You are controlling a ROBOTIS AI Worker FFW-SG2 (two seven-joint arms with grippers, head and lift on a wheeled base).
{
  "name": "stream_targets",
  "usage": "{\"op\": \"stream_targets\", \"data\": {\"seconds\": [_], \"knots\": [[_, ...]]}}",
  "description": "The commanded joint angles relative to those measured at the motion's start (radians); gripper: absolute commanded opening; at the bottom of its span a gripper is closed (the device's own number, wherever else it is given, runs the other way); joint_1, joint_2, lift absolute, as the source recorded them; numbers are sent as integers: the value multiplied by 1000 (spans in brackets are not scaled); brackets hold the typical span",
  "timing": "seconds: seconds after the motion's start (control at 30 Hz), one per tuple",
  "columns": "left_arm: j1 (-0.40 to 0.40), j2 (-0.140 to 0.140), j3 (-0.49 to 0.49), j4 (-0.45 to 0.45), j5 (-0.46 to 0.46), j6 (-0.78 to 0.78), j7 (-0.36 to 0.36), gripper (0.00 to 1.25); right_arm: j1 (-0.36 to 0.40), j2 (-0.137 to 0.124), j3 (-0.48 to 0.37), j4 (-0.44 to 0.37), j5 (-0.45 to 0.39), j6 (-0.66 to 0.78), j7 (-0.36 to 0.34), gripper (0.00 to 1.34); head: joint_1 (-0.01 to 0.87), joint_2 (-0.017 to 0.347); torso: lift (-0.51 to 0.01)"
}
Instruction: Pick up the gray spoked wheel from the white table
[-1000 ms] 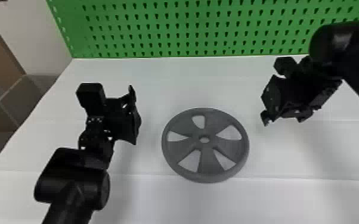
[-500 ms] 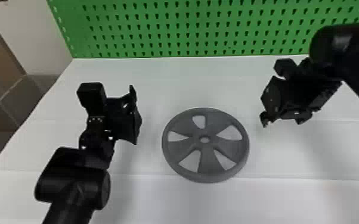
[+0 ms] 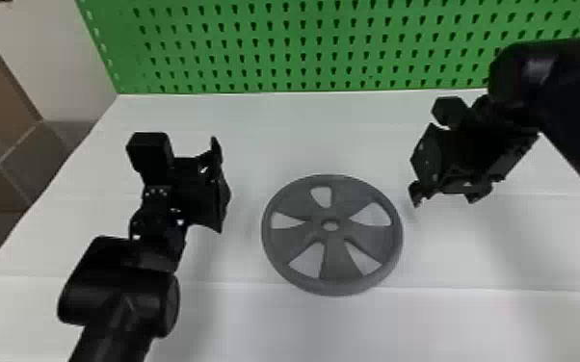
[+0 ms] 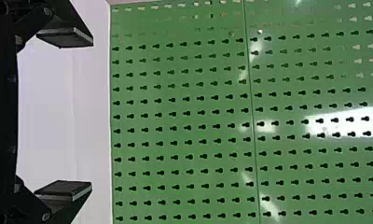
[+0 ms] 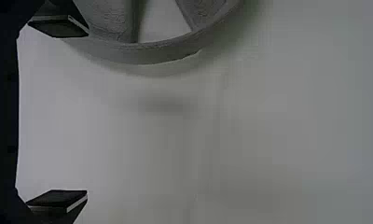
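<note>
Gray, the spoked wheel (image 3: 339, 262) is seen laid flat on the white worktop (image 3: 255, 327). To the wheel's left, the left gripper (image 3: 220, 187) is held with fingers wide apart; to its right, the right gripper (image 3: 447, 193) is likewise opened wide. Beyond the wheel, a green perforated panel (image 3: 282, 29) is seen.

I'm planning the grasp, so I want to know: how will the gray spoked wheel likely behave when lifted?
The gray spoked wheel looks stiff, its rim an unbroken ring. It is probably light for its size, given the wide openings between spokes. Lying flat, it seems unlikely to roll.
</note>
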Motion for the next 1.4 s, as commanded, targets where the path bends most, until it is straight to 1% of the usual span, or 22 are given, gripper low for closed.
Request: {"op": "stream_targets", "data": {"seconds": [0.0,0.17,0.57,0.87,1.1,1.37], "knots": [[-1,0,1,0,0,0,0,1055,-1,18,-1,0,-11,6,0,1256,779,132,-86],[-6,0,0,0,-2,2,0,1055,-8,44,9,-2,-22,11,0,1256,779,132,-86],[-10,0,0,2,-3,2,0,1055,-8,90,9,-11,-31,11,0,1256,779,132,-86],[-12,0,0,2,-3,2,0,1055,-11,96,52,-11,-75,5,0,1256,779,132,-86],[-13,0,1,2,-3,2,0,1055,-14,96,70,-11,-82,0,0,1256,779,132,-86],[-13,0,1,2,-3,2,0,1055,-14,95,68,-11,-83,-4,0,1256,779,132,-86]]}}
